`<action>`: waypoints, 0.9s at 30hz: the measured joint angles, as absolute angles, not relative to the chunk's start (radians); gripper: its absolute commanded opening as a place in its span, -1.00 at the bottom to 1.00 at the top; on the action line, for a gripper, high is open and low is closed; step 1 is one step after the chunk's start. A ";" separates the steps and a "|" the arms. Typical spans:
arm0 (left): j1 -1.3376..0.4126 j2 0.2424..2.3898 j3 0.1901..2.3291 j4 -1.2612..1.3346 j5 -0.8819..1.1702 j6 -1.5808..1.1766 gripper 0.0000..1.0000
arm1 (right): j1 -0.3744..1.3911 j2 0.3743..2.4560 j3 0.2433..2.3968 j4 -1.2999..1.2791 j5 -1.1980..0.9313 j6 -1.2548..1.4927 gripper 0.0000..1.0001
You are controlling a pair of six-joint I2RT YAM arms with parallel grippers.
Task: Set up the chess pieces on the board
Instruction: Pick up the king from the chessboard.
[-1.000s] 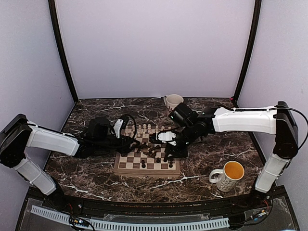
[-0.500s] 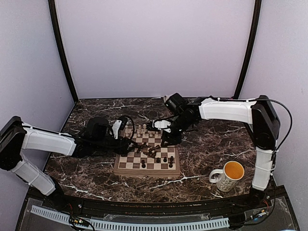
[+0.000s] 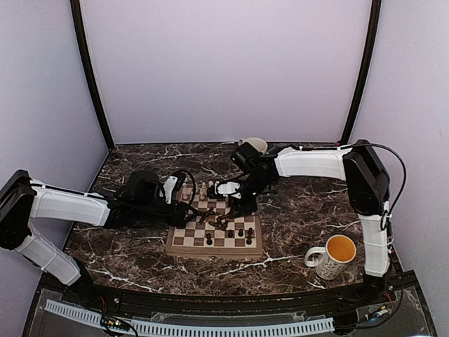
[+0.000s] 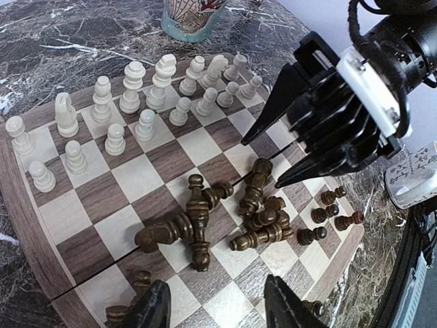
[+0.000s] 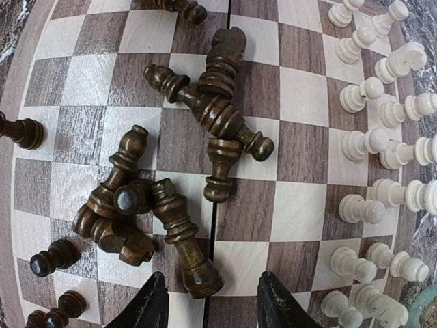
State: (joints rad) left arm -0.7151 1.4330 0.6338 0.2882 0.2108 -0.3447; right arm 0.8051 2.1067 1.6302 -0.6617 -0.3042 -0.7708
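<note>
The board (image 3: 184, 237) lies mid-table. Cream-white chess pieces (image 4: 136, 102) stand in two rows along its far side, and they line the right edge in the right wrist view (image 5: 382, 143). Dark chess pieces (image 4: 256, 212) lie toppled in a heap on the middle squares (image 5: 171, 171). Several dark pawns (image 4: 334, 212) stand near one edge. My left gripper (image 4: 218, 309) hangs open over the board's near-left squares, holding nothing. My right gripper (image 5: 210, 306) is open just behind a fallen dark piece (image 5: 184, 246), its fingers (image 4: 273, 116) above the heap.
A shell-patterned mug (image 4: 191, 14) stands just beyond the board's far edge, partly hidden behind the right arm (image 3: 309, 161) from above. A white mug with a yellow inside (image 3: 333, 254) sits front right on the marble table (image 3: 295, 225).
The right arm has swung toward the back left, carrying its gripper over the middle of the board, and its jaws have widened. The left arm has stayed put.
</note>
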 measured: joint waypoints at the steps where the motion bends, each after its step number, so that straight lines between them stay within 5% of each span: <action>1: -0.715 1.433 0.636 0.288 0.210 -0.344 -0.03 | 0.805 2.117 1.638 -0.663 -0.305 -0.775 -0.11; 14: -0.711 1.443 0.658 0.267 0.208 -0.324 -0.02 | 0.805 2.197 1.735 -0.766 -0.363 -0.834 -0.68; 27: -0.662 1.567 0.704 0.316 0.307 -0.414 -0.01 | 0.778 2.164 1.667 -0.716 -0.496 -0.698 -0.76</action>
State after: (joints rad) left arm -0.6624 1.5673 0.7044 0.3161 0.3065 -0.4145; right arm 0.7776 2.1635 1.6672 -0.7162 -0.4961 -0.6983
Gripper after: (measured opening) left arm 0.493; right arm 0.159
